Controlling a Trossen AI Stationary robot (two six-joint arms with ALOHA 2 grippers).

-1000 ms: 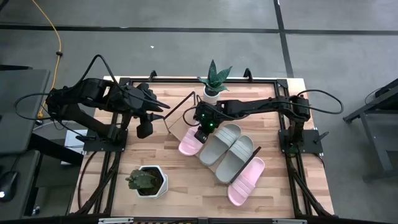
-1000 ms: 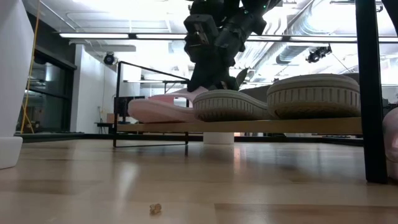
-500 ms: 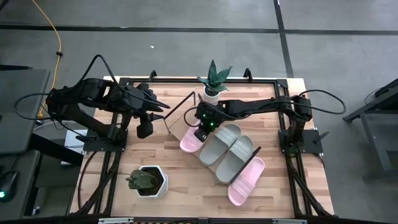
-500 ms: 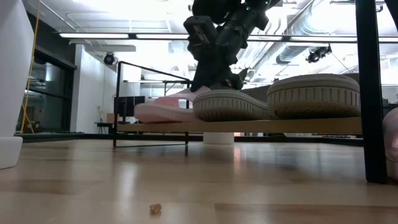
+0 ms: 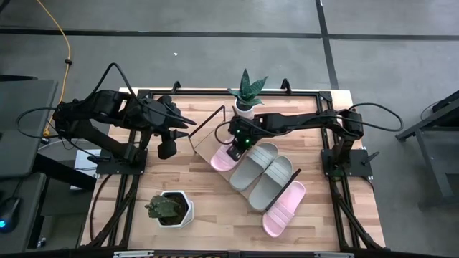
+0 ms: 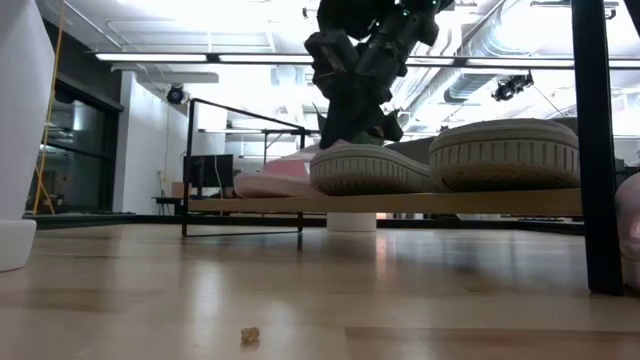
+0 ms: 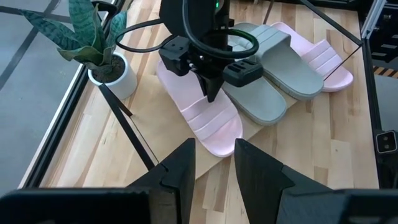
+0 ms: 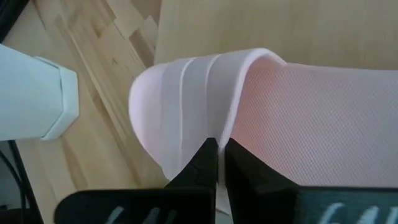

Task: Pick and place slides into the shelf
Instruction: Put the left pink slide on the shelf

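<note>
My right gripper (image 7: 210, 94), jaws pressed together, pinches the pale pink foam slide's wide strap (image 8: 186, 106); its long axis runs crosswise beneath them.

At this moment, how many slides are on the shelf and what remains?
Done: two grey slides lie on the shelf, with a pink slide on the table past its far end. In hand: the right gripper grips the strap of the other pink slide, seating it. Left: release, then the pink slide on the table. The left gripper waits aside.

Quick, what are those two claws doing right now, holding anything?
Left gripper: open, holding nothing, waiting off to the side.
Right gripper: closed on the strap of the pink slide on the shelf.
</note>
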